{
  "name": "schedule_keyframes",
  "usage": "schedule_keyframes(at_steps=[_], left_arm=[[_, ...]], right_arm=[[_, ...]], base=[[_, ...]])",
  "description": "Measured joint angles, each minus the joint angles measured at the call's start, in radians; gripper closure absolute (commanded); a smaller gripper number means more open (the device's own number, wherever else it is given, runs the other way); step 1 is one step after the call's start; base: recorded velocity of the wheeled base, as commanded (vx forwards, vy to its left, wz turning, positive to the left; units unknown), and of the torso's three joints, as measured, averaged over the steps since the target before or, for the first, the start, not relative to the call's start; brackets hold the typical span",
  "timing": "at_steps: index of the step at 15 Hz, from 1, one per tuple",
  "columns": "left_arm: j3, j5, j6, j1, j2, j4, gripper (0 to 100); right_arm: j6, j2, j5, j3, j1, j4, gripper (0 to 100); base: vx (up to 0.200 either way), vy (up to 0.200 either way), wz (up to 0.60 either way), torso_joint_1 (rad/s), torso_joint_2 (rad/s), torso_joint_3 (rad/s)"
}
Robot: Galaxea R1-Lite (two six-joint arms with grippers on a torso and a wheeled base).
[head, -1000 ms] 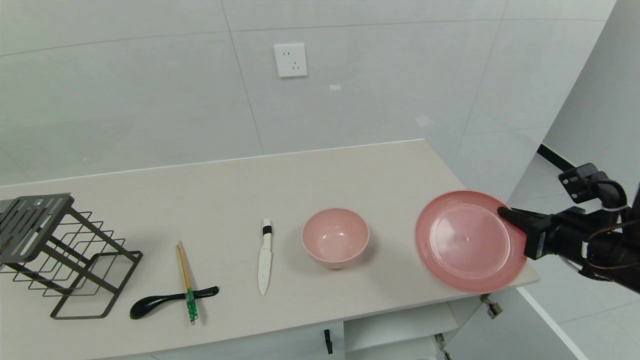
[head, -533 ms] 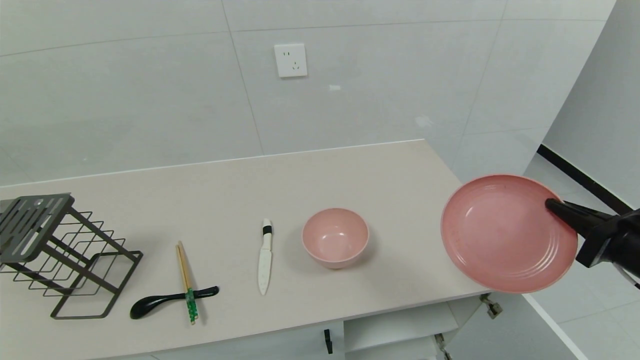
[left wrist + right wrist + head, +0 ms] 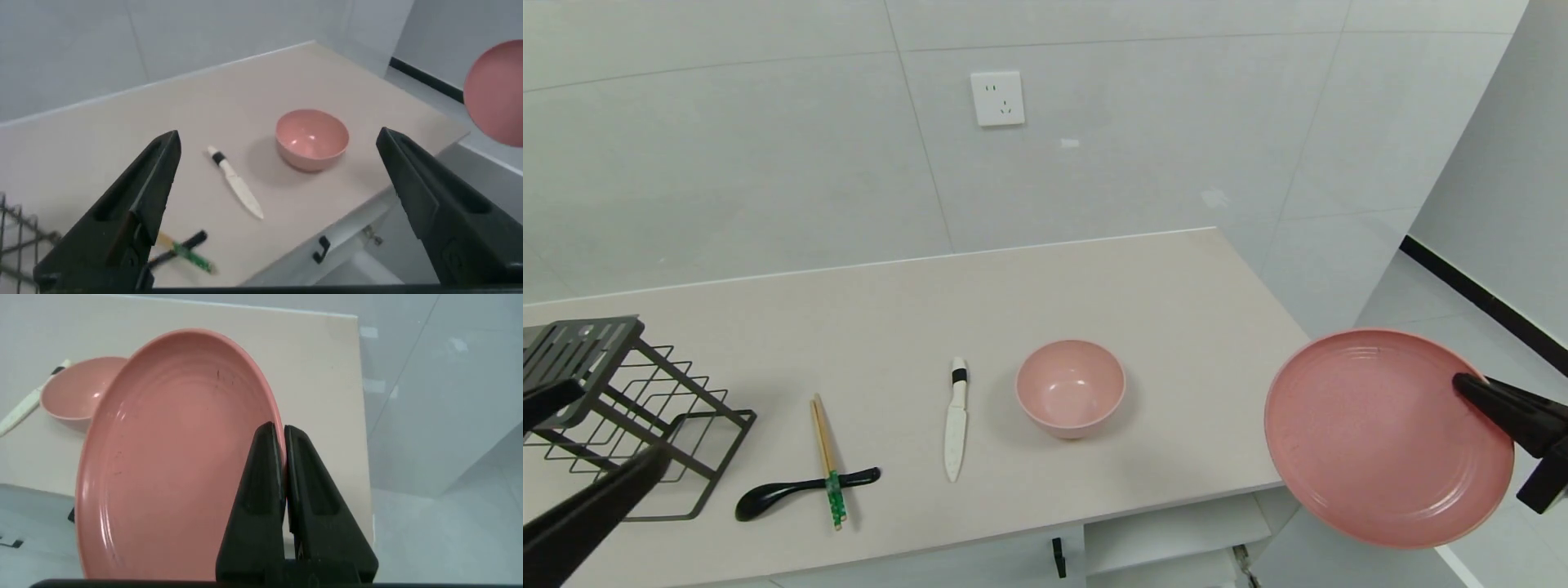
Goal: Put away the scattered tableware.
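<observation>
My right gripper (image 3: 1474,385) (image 3: 283,453) is shut on the rim of a pink plate (image 3: 1388,437) (image 3: 176,453), holding it tilted in the air beyond the counter's right end. A pink bowl (image 3: 1070,389) (image 3: 311,139) (image 3: 75,392) stands upright on the counter. Left of it lies a white knife (image 3: 956,418) (image 3: 235,180). Further left, wooden chopsticks (image 3: 827,459) lie across a black spoon (image 3: 800,488). My left gripper (image 3: 282,208) is open, hovering above the counter's front left, its fingers (image 3: 592,506) next to the black wire rack (image 3: 613,412).
The beige counter (image 3: 915,327) ends in a right edge just left of the held plate. A tiled wall with a socket (image 3: 997,97) rises behind it. Cabinet fronts with a black handle (image 3: 1058,557) sit below the front edge.
The right gripper has carried the plate up and to the right, off the counter's end. The left gripper's fingers have come into the head view at lower left.
</observation>
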Motion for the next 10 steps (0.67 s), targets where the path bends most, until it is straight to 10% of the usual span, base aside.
schedule_keyframes(at_steps=[6,10], left_arm=[[-0.041,-0.019,0.003,-0.054,0.253,-0.065,0],[-0.08,-0.148,0.014,-0.17,0.383,-0.066,0]], right_arm=[[0.0,-0.061,0.005,-0.005,0.0,0.001,100],[0.001,-0.09,0.006,-0.009,0.0,0.002,100]], base=[[0.0,0.0,0.0,0.0,0.0,0.0],[0.0,0.0,0.0,0.0,0.0,0.0]])
